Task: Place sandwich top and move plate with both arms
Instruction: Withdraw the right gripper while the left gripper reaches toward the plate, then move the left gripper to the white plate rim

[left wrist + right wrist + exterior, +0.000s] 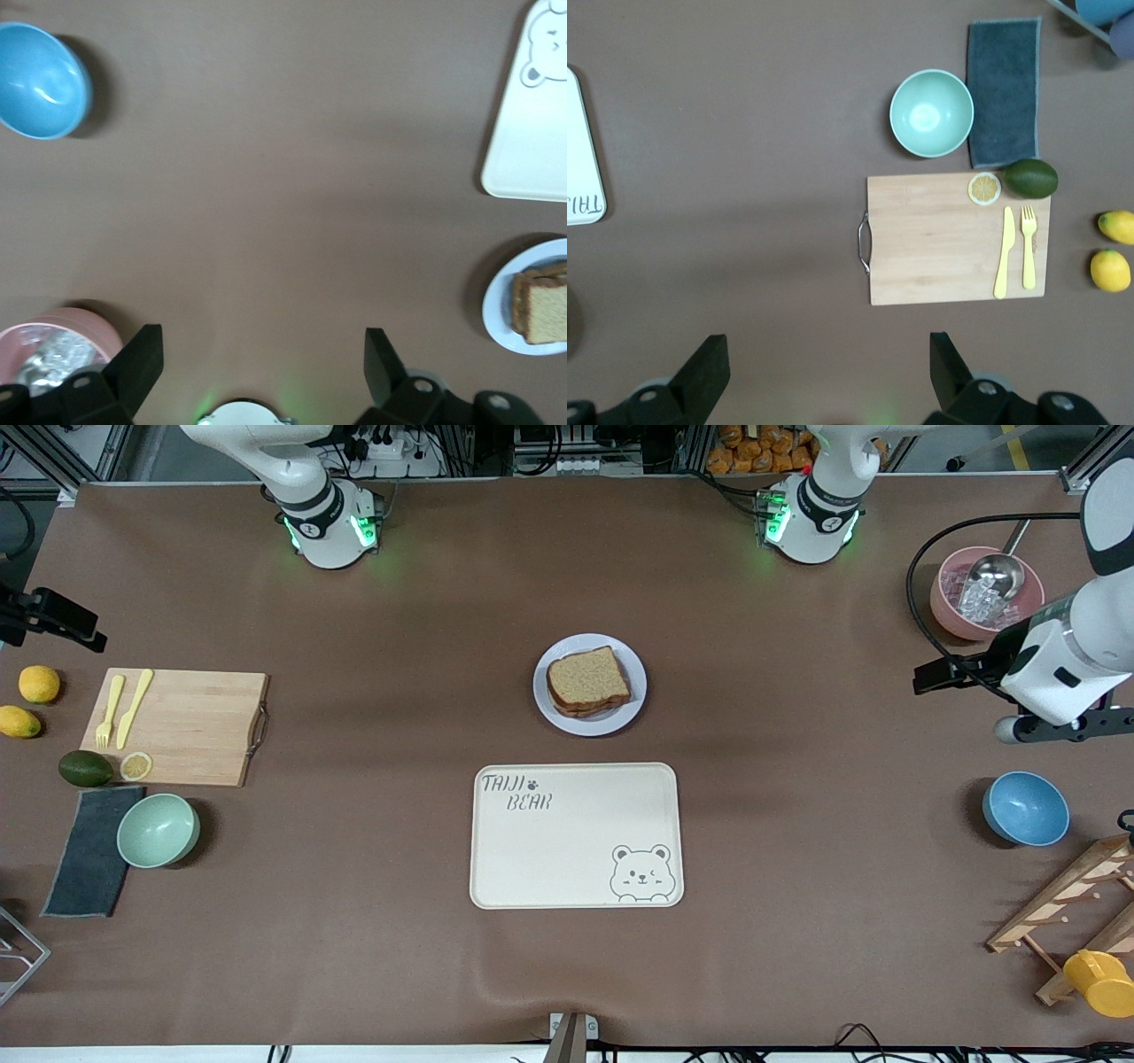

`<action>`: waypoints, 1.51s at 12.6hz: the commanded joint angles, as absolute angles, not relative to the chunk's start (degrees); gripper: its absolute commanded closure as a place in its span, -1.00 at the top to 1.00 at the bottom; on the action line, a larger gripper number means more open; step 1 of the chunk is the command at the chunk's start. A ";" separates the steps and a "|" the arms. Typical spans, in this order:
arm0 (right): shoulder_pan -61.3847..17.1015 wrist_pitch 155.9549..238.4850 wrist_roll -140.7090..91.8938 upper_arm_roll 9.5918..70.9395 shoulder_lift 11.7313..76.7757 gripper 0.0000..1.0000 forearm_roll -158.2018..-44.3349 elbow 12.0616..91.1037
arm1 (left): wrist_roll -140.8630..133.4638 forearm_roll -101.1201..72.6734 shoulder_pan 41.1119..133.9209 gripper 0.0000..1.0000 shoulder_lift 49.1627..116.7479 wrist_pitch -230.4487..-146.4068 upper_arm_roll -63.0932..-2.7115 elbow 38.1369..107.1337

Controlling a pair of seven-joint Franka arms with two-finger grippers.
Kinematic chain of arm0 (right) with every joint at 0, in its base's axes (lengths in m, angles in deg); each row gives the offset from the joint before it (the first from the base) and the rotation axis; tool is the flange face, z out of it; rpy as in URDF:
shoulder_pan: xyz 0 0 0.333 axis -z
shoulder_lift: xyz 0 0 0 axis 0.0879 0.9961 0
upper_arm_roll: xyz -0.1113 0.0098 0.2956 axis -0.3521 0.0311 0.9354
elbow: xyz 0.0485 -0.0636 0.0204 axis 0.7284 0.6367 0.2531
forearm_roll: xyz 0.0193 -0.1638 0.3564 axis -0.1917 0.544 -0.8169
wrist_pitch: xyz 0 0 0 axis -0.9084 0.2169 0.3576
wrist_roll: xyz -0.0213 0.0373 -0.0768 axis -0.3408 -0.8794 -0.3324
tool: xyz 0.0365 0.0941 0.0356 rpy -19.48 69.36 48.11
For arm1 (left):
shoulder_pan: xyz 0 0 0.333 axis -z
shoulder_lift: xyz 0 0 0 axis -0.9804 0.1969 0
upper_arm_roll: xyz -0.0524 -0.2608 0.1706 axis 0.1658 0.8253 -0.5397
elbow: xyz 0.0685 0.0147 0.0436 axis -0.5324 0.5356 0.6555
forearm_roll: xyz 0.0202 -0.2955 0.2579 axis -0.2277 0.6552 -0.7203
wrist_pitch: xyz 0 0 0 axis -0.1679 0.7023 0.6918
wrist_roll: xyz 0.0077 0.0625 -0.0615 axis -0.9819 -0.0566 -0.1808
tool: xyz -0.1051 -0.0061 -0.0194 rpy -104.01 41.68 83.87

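The sandwich top [586, 678], a light tan slice with a brown crust, lies on a darker slice on the round pale plate [556, 711] in the middle of the table. The plate's rim [496, 305] and the sandwich top [547, 315] also show in the left wrist view. My left gripper [261, 363] hangs open and empty over the table at the left arm's end, between the pink bowl and the blue bowl. My right gripper [828, 367] hangs open and empty over the bare table beside the cutting board, at the right arm's end. Both grippers are well away from the plate.
A cream bear tray [576, 835] lies nearer the camera than the plate. At the left arm's end are a blue bowl [1025, 808], a pink bowl [952, 615] with a scoop, and a wooden rack [1076, 903]. At the right arm's end are a cutting board [190, 726], a green bowl [158, 830], a towel [89, 855] and fruit.
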State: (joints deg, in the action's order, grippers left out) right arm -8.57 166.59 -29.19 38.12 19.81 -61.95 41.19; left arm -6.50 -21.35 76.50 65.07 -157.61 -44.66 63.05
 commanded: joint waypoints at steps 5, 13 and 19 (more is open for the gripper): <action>-10.32 168.61 -29.62 38.51 21.23 1.00 -60.56 40.36 | -6.92 -10.92 74.34 1.00 64.45 -168.71 -44.55 78.45; -10.32 170.46 -29.88 38.42 21.40 1.00 -60.73 40.28 | -2.38 4.80 74.16 1.00 66.38 -179.01 -44.46 92.18; -10.32 170.46 -29.88 38.42 21.40 1.00 -60.73 40.36 | 21.53 19.84 72.93 1.00 71.39 -183.41 -44.46 97.46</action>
State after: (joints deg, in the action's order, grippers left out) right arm -10.00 170.69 -29.19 38.35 21.05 -61.81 41.10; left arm 16.54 16.69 73.40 70.66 -182.74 -44.82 97.13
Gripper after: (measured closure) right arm 0.000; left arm 0.000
